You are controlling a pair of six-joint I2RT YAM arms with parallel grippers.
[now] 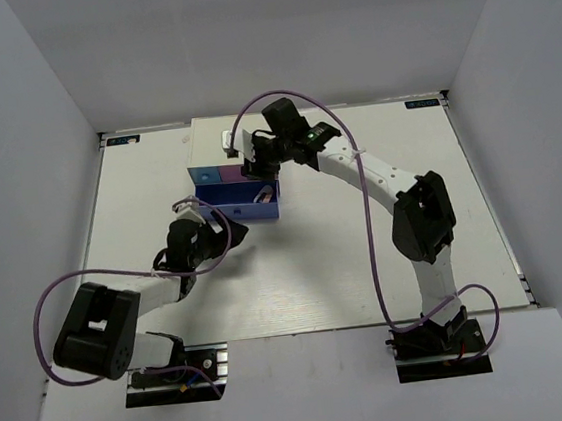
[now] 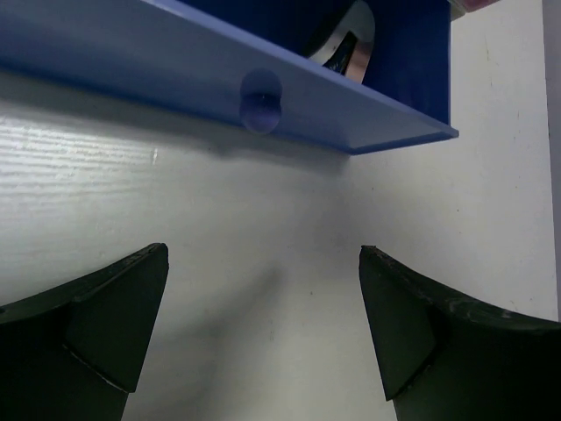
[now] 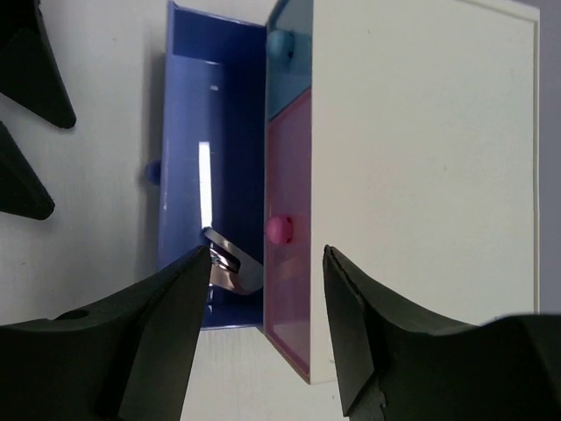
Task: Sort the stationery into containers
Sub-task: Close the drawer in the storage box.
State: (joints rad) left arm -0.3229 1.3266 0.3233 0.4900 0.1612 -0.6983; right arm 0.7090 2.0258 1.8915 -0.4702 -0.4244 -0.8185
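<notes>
The white-topped box (image 1: 216, 145) stands at the table's back centre. Its dark blue drawer (image 1: 243, 202) is pulled out towards the arms; the light blue drawer (image 3: 290, 74) and pink drawer (image 3: 294, 289) are shut. A shiny silver metal item (image 3: 231, 265) lies in the dark blue drawer and also shows in the left wrist view (image 2: 349, 46). My right gripper (image 3: 267, 251) is open and empty above the drawer and the pink knob (image 3: 279, 230). My left gripper (image 2: 263, 253) is open and empty, low over the table just in front of the dark blue drawer's knob (image 2: 260, 109). No highlighters or erasers show.
Grey walls enclose the white table (image 1: 367, 262) on three sides. The left gripper's fingers (image 3: 26, 79) show at the right wrist view's left edge, close to the drawer front.
</notes>
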